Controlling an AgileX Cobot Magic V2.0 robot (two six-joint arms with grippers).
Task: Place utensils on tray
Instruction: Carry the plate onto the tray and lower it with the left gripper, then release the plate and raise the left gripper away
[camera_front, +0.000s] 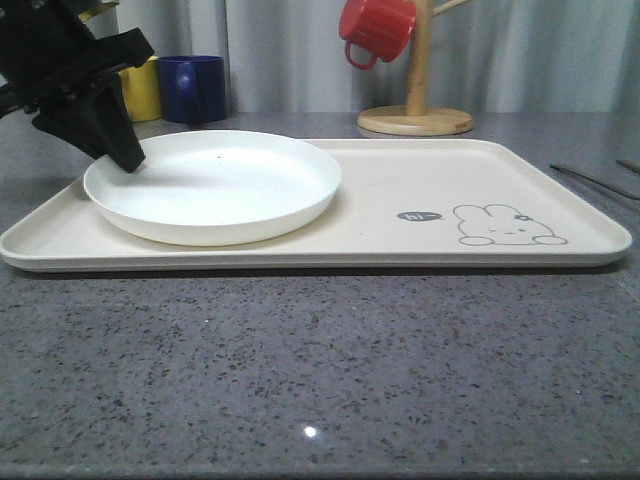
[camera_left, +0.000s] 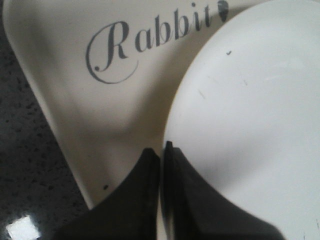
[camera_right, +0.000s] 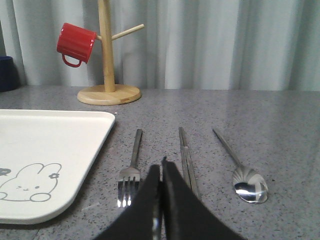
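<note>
One fork (camera_right: 130, 176), one pair of chopsticks (camera_right: 187, 159) and one spoon (camera_right: 246, 179) lie side by side on the desk (camera_right: 260, 125), just off the tray's (camera_right: 55, 135) right edge, long axes running away from the right tool (camera_right: 161, 167). That tool, jaws together, hovers between fork and chopsticks, so the right arm is nearer. The left tool (camera_left: 162, 150), also closed, sits at the plate's (camera_left: 250, 125) rim.

Grey script "Rabbit" on the cream tray (camera_left: 65, 115), beside the plate (camera_left: 260, 125).
</note>
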